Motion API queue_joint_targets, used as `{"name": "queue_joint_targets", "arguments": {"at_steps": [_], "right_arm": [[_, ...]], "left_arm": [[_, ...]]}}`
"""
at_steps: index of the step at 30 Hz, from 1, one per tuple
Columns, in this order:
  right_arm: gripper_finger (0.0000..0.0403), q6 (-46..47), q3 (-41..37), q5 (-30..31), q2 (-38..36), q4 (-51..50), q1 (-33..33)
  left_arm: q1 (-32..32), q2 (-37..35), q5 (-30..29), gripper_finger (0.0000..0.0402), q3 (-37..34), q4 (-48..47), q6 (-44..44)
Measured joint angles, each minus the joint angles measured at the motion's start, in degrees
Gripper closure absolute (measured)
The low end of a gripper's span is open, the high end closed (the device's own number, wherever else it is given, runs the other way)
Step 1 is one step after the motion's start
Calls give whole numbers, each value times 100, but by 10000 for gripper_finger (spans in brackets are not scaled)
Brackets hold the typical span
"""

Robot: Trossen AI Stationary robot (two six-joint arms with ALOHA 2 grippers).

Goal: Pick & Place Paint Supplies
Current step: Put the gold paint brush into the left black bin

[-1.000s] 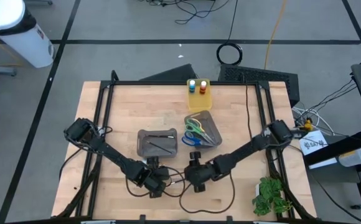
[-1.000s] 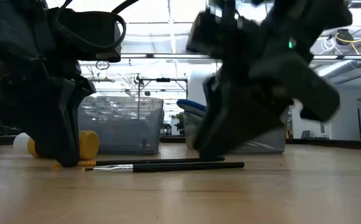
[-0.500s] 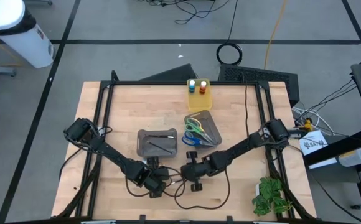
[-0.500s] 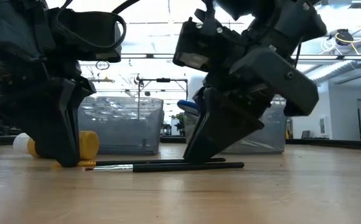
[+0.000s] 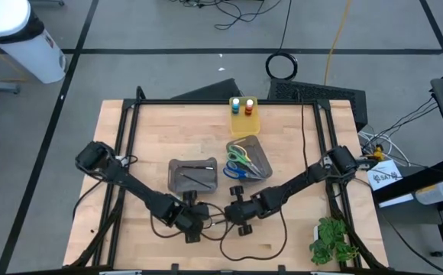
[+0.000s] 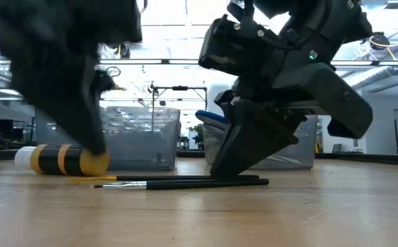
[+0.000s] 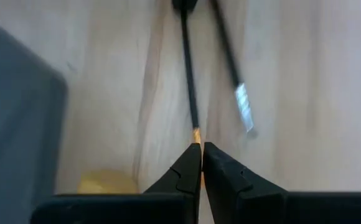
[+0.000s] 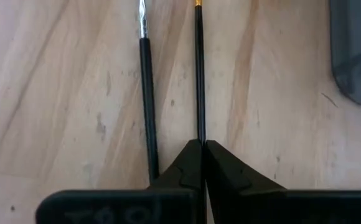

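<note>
Two thin dark brushes lie side by side on the table near its front middle. One has a silver ferrule point(image 8: 142, 18), the other an orange end point(image 7: 195, 132). My right gripper point(image 8: 201, 144) is shut on the orange-ended brush point(image 8: 198, 74) at its dark end. My left gripper point(image 7: 201, 146) is shut and hangs just over that brush's orange end point(image 6: 92, 178), which lies on the wood. Behind it a yellow-and-black pot point(image 6: 62, 159) with a pale cap lies on its side. My right gripper pinches the dark handle end point(image 8: 200, 134) of the orange-ended brush between its two fingers. The fingers slant down from the table's right and point along the brush. The brush lies flat on the table point(image 6: 185, 178). My left gripper: whether it touches the orange end cannot be told.
Behind the brushes stand a grey bin point(image 5: 192, 176) with brushes in it, a grey bin point(image 5: 257, 163) with scissors, and a yellow bin point(image 5: 244, 121) with pots farther back. A leafy sprig point(image 5: 330, 238) lies at the front right corner.
My right gripper has come down onto the brush's dark end and shut on it. My left gripper has risen a little off the table, which uncovers the pot behind it. The silver-ferruled brush lies where it was, but the orange-ended one has slid a little to the right.
</note>
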Motion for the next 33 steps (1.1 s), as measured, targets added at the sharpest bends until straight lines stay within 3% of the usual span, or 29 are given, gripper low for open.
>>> {"name": "queue_joint_targets", "arguments": {"at_steps": [13,22,26,33], "right_arm": [[402,-227,-4,-17,-278,1518,134],[402,-249,13,-70,-589,2713,-505],[403,-191,11,-458,-572,2716,-993],[398,87,11,-480,-576,2412,-1489]], "left_arm": [[-609,-1483,-1388,376,153,177,639],[-807,-2115,-1716,376,153,405,1160],[-772,-2115,-1808,376,153,398,1267],[-687,-2102,-1814,376,153,391,1259]]}}
